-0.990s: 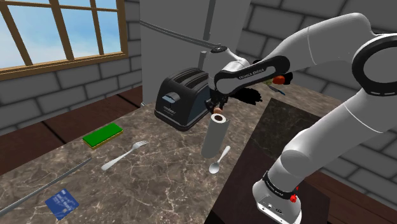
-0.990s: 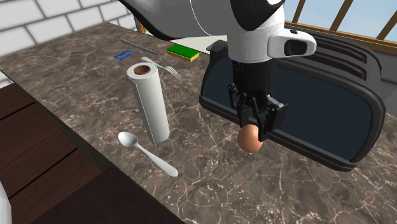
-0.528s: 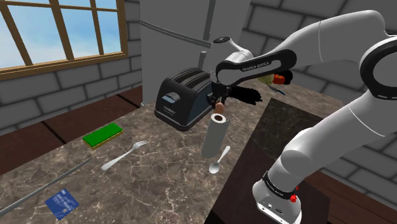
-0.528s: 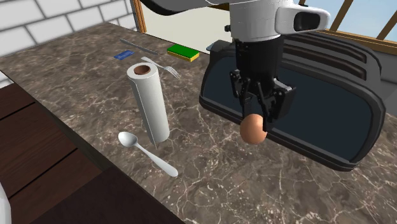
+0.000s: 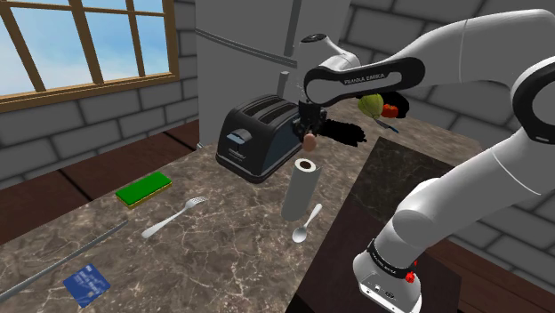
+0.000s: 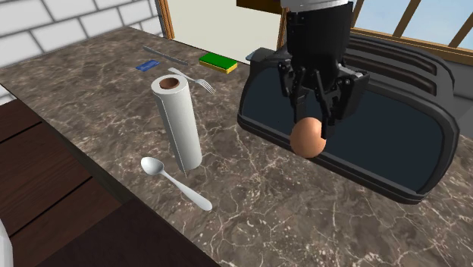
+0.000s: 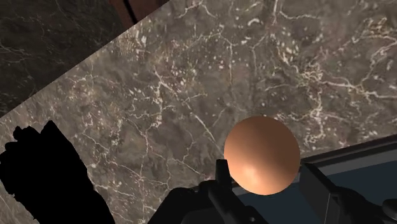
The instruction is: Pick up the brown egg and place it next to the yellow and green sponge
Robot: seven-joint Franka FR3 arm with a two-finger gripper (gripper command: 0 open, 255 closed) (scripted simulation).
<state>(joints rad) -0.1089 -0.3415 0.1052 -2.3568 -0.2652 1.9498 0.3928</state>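
The hand (image 6: 313, 121) is clamped on the brown egg (image 6: 308, 139), which hangs clear of the marble bench (image 6: 250, 216), right in front of the black toaster (image 6: 394, 144). A paper towel roll (image 6: 176, 121) stands upright nearby. The yellow and green sponge (image 6: 218, 62) lies well apart, beyond the fork (image 6: 193, 79).

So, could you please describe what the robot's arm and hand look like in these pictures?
The white arm has smooth, rounded segments joined by dark ring-shaped joints. A black-edged pale panel along the forearm carries dark lettering. The base collar bears a small red dot. The hand is all black and blocky, with two short fingers.
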